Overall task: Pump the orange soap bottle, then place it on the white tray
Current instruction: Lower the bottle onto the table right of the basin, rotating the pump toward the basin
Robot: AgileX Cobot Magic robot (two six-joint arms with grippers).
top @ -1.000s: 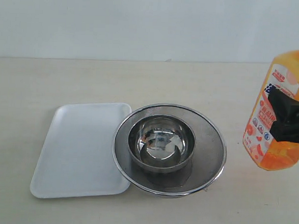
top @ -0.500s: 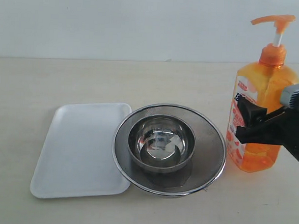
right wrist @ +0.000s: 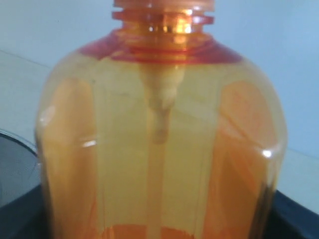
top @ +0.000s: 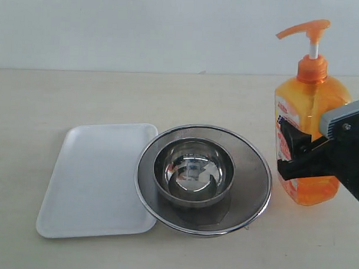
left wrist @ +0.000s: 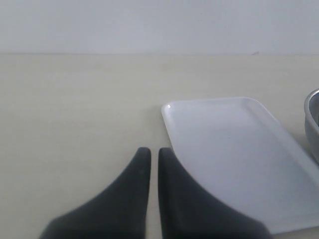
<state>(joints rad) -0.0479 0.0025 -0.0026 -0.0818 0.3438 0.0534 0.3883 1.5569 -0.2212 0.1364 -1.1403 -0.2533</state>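
Note:
The orange soap bottle (top: 313,98) stands upright at the right, just beside the strainer, its orange pump head (top: 305,28) raised on a white stem. My right gripper (top: 305,152) is shut on the bottle's body from the right, its black fingers across the label. In the right wrist view the translucent orange bottle (right wrist: 159,139) fills the frame, with dark fingers (right wrist: 294,216) at its sides. The white tray (top: 95,179) lies flat at the left. My left gripper (left wrist: 150,152) is shut and empty, hovering at a corner of the tray (left wrist: 234,144); it is outside the exterior view.
A round steel mesh strainer (top: 252,172) with a steel bowl (top: 193,170) in it sits mid-table, touching the tray's right edge. Its rim (left wrist: 313,124) shows in the left wrist view. A pale wall runs behind the table.
The right gripper has carried the bottle leftward into view and brought it from tilted to upright, close beside the strainer. The left gripper, tray and strainer have not moved.

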